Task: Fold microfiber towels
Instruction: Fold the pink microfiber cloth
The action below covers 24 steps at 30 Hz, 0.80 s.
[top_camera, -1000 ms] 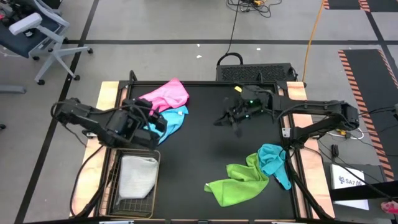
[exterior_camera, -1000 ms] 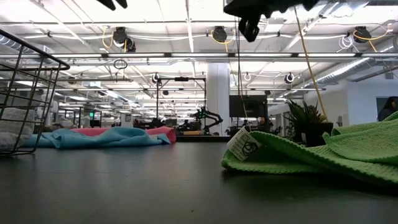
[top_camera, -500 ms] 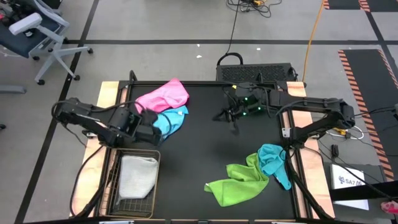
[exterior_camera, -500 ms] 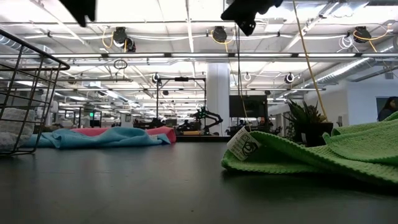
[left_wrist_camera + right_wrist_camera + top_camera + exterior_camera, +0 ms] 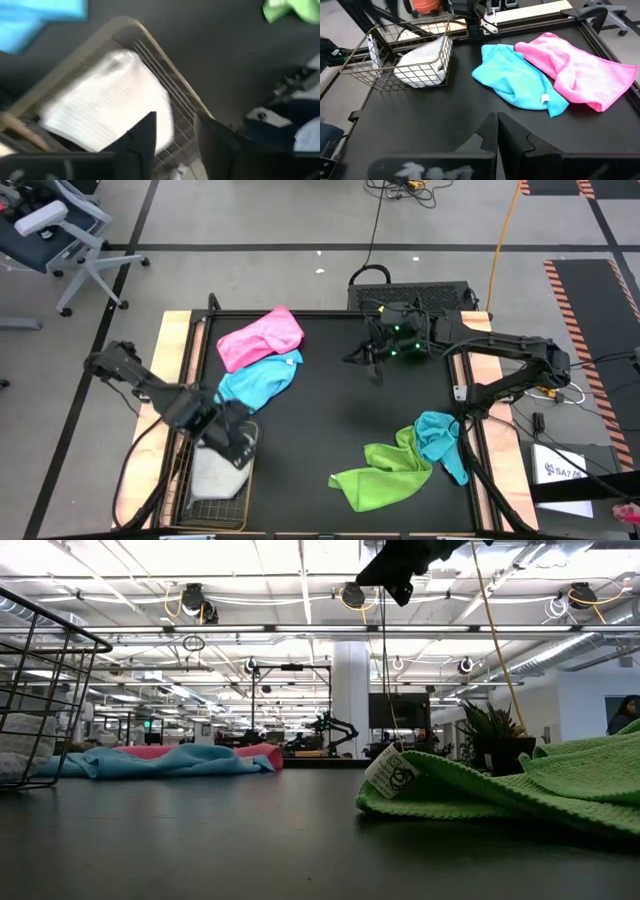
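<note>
With fingers apart over the wire basket (image 5: 215,480), the left claw (image 5: 237,448) has the grey-white towel (image 5: 220,462) directly beneath; right claw (image 5: 375,366), fingers together, hangs well apart.

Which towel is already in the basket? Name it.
The grey-white towel. It alone lies inside the wire basket at the table's front left, under the left pincer. The pink, light blue, lime and teal towels lie on the mat.

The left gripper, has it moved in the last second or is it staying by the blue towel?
Yes. In the high view the left gripper has swung from the light blue towel toward the table's near edge, and is now over the wire basket.
</note>
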Available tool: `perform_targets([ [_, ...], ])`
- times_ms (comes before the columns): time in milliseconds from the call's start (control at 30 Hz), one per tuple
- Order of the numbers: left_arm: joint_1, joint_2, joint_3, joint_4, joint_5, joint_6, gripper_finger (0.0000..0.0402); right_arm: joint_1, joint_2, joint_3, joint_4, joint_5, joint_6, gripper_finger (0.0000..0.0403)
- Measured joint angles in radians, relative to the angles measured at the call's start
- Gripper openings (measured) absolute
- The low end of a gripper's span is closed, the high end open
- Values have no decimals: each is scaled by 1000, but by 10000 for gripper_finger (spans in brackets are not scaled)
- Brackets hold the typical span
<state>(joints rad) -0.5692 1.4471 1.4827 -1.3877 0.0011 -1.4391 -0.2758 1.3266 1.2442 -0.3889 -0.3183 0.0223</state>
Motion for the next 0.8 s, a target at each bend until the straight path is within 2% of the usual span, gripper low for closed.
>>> perform_targets([
  [167,-50,32,-127,171,140,-94,64,-13,0,0,-5,-1,-12,0],
  [300,-96,42,-218,242,233,-215,11,-20,0,0,-14,-1,-16,0],
  [533,-148,40,-315,362,202,-327,4,-20,0,0,-20,-2,-16,0],
  [800,-167,40,-417,404,213,-398,3,-20,0,0,-24,-2,-16,0],
])
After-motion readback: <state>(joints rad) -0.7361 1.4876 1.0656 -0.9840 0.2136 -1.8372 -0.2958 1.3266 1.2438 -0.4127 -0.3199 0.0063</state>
